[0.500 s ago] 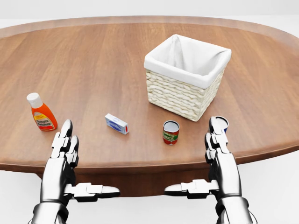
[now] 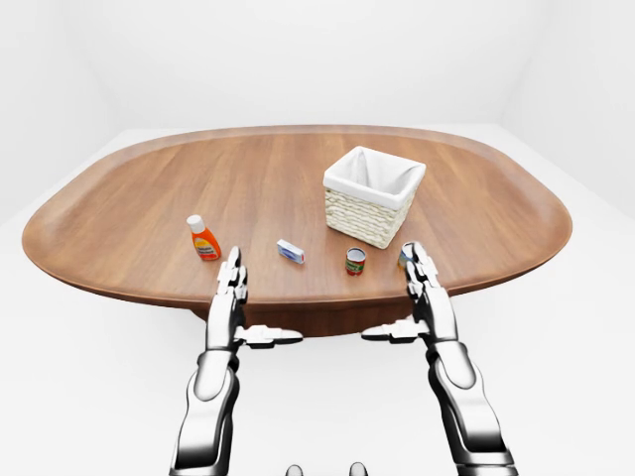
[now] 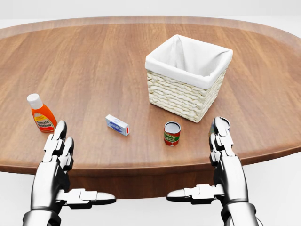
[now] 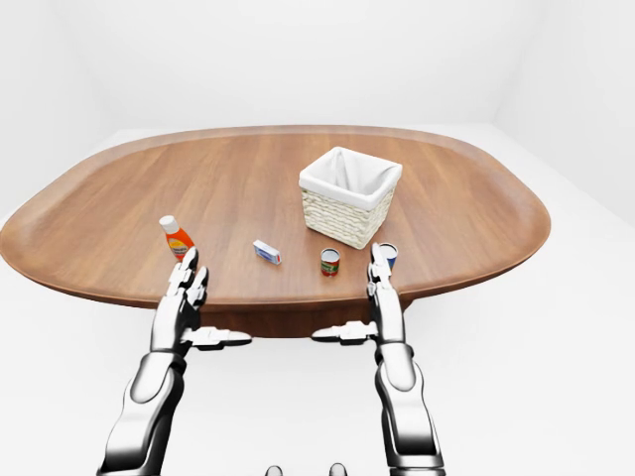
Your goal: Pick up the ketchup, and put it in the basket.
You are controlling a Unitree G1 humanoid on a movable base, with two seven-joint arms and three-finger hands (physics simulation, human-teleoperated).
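The ketchup (image 3: 41,115), an orange bottle with a white cap, stands upright near the table's left edge in the head view. The wicker basket (image 3: 178,96) with a white liner stands upright at the upper right of the middle, and its inside looks empty. My left hand (image 3: 77,167) hovers open at the table's near edge, its fingertips (image 3: 60,128) just below and right of the ketchup, not touching it. My right hand (image 3: 197,162) is open too, at the near edge below the basket, holding nothing.
On the oval wooden table (image 3: 94,61) lie a small white-and-blue box (image 3: 117,125) and a red can (image 3: 172,133) between my hands. A second, blue-rimmed can (image 4: 389,255) stands right behind my right fingertips. White floor surrounds the table.
My left hand has slid a little to the left and down in the head view, nearer the ketchup. The right hand sank slightly. The objects on the table have not moved.
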